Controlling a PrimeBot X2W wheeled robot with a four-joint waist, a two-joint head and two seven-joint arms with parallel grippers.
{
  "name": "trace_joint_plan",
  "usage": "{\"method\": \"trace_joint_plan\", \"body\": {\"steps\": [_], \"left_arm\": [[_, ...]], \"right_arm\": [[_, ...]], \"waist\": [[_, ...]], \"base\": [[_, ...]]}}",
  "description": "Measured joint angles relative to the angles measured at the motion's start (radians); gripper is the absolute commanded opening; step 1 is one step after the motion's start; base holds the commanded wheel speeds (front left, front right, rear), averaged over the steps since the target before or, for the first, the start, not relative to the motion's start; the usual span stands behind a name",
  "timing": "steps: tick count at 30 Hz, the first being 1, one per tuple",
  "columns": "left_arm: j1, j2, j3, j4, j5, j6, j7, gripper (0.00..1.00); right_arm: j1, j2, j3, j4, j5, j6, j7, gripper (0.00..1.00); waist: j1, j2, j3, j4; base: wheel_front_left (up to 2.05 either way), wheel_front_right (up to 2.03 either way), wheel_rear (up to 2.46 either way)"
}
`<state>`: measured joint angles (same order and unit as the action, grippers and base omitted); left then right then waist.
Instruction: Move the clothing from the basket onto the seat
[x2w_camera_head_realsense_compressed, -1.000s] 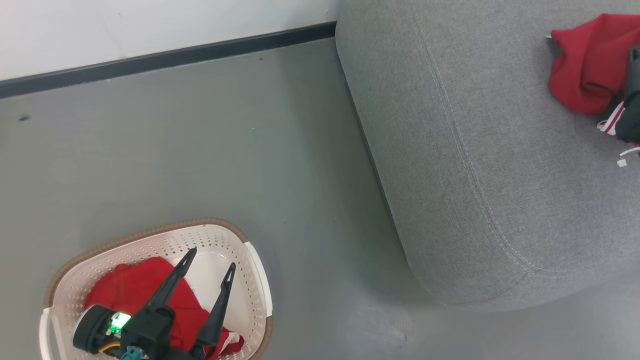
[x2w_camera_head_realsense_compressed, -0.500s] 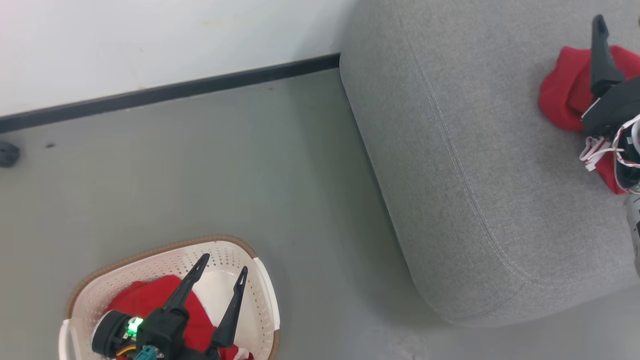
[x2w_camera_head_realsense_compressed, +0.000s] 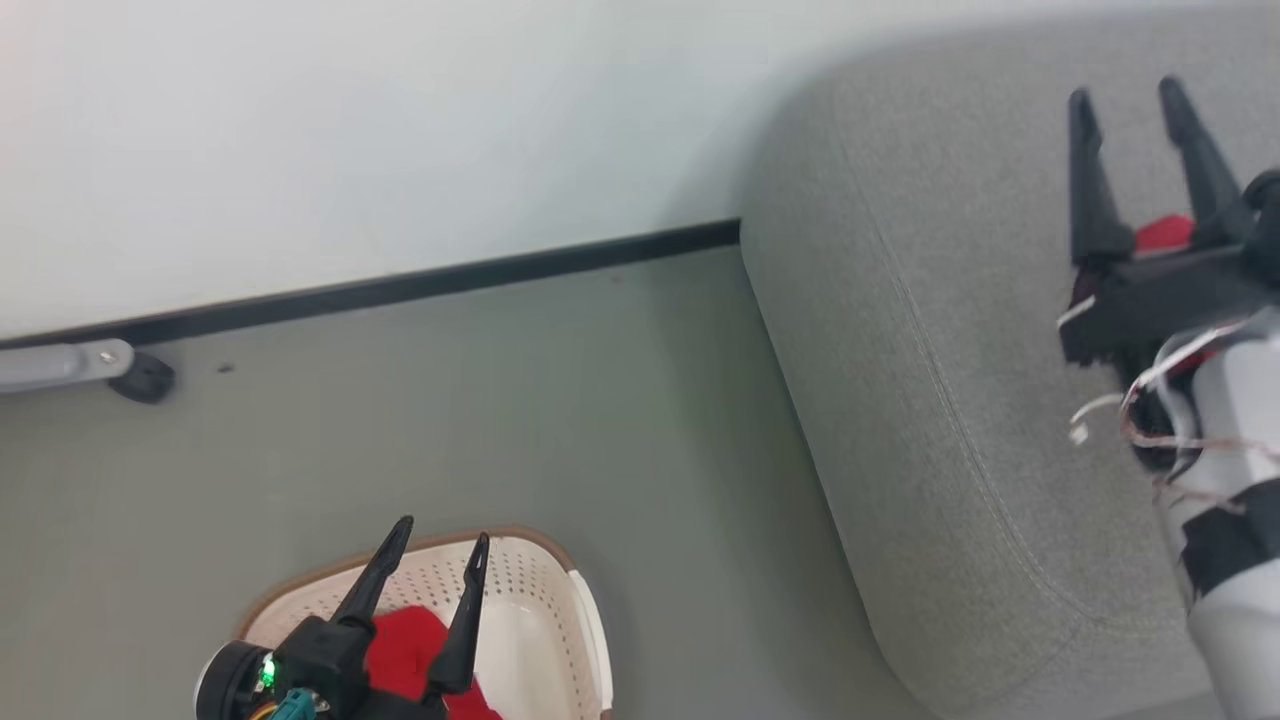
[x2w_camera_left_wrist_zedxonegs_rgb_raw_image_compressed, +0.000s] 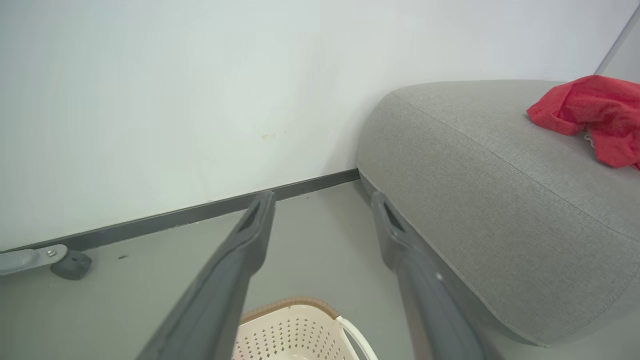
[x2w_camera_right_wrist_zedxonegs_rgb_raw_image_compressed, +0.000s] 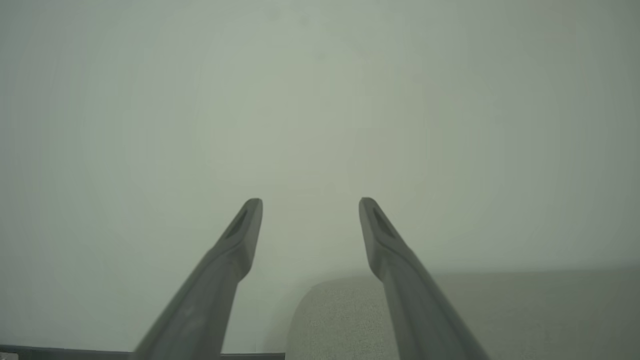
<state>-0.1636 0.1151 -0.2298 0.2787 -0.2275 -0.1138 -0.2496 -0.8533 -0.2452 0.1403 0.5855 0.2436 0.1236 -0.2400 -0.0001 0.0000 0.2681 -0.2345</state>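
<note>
Tallying the load, I log two items. The moved garment (x2w_camera_head_realsense_compressed: 1163, 233) lies on the seat (x2w_camera_head_realsense_compressed: 900, 330) at 3 o'clock in the head view: done. The waiting garment (x2w_camera_head_realsense_compressed: 410, 650) sits inside the basket (x2w_camera_head_realsense_compressed: 545, 600) at 7 o'clock: not yet shifted. Left pincer (x2w_camera_head_realsense_compressed: 442, 530): released, empty, over the basket. Right pincer (x2w_camera_head_realsense_compressed: 1124, 92): released, empty, over the seat at 2 o'clock. I judge roughly half left.

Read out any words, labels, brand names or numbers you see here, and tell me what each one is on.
None: no readable text on the basket, the seat, the clothing, the wall, the left gripper or the right gripper. The green light on the left gripper is a plain lamp, no sign.
</note>
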Motion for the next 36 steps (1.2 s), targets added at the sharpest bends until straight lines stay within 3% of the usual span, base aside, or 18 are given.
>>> {"method": "trace_joint_plan", "body": {"steps": [10, 27, 32, 36], "left_arm": [[0.042, -0.026, 0.034, 0.005, 0.0, 0.031, 0.0, 1.0], [0.177, -0.038, 0.1, -0.049, 0.029, 0.105, 0.0, 1.0], [0.203, -0.04, 0.119, -0.063, 0.037, 0.115, 0.0, 1.0], [0.229, -0.041, 0.122, -0.066, 0.052, 0.13, 0.0, 1.0]], "right_arm": [[0.263, -0.044, 0.189, -0.231, 0.136, 0.0, -0.01, 1.0], [0.646, -0.006, 0.167, -0.358, 0.196, -0.002, -0.01, 1.0], [0.728, 0.01, 0.17, -0.355, 0.16, -0.044, -0.009, 1.0], [0.772, 0.013, 0.187, -0.352, 0.123, -0.057, -0.009, 1.0]], "waist": [[0.0, -0.0001, -0.116, 0.097], [0.0, -0.0001, -0.262, 0.24], [0.0, -0.0001, -0.283, 0.264], [0.0001, -0.0001, -0.295, 0.276]], "base": [[0.0, 0.0, 0.0], [0.0, 0.0, 0.0], [0.0, 0.0, 0.0], [0.0, 0.0, 0.0]]}}
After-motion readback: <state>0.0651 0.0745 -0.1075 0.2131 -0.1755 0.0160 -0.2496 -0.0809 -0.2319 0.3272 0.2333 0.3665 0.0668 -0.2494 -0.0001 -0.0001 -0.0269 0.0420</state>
